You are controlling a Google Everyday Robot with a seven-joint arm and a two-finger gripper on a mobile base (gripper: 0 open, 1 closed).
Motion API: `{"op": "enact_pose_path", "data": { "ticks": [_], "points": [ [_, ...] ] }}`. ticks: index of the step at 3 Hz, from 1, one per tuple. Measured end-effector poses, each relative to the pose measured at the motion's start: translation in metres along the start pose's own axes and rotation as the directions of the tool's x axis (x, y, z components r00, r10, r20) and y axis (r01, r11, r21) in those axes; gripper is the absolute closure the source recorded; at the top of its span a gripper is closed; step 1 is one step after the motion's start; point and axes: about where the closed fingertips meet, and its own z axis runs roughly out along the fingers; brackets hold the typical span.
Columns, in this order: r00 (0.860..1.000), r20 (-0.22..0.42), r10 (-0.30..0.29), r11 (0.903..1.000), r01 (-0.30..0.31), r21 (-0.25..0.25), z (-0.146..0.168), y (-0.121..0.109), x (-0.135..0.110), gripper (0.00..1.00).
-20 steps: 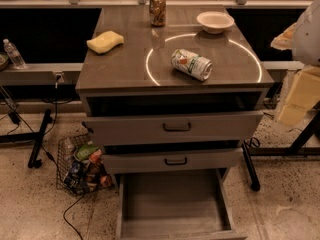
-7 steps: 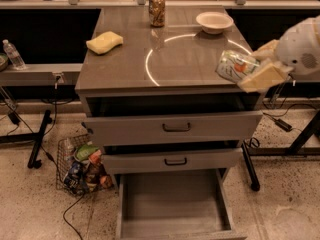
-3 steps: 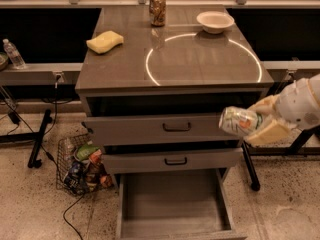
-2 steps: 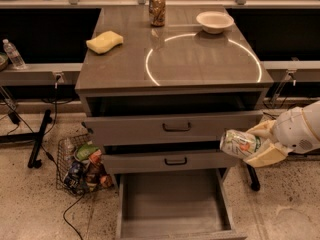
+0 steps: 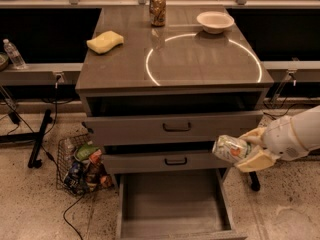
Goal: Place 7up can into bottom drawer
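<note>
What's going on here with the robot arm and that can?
The robot's gripper is holding the 7up can on its side in the air, by the cabinet's front right corner and about level with the middle drawer. The bottom drawer is pulled open just below and to the left, and the can is not in it yet. A yellow sponge, a white bowl and a darker can sit on the cabinet top.

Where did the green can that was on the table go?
The gripper grabbed the 7up can, lifted it off the cabinet top and lowered it beside the middle drawer, not yet in the open bottom drawer. Sponge, bowl and brown can stayed put.
</note>
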Motion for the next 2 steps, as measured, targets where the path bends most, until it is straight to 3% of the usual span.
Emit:
{"op": "enact_pose_path", "data": {
  "ticks": [1,2],
  "points": [
    [0.995,0.051,0.080,0.9967,-0.079,-0.019,0.072,0.009,0.012,1.00],
    [0.989,0.084,0.121,0.9926,-0.120,-0.018,0.174,0.001,0.041,1.00]
  ]
}}
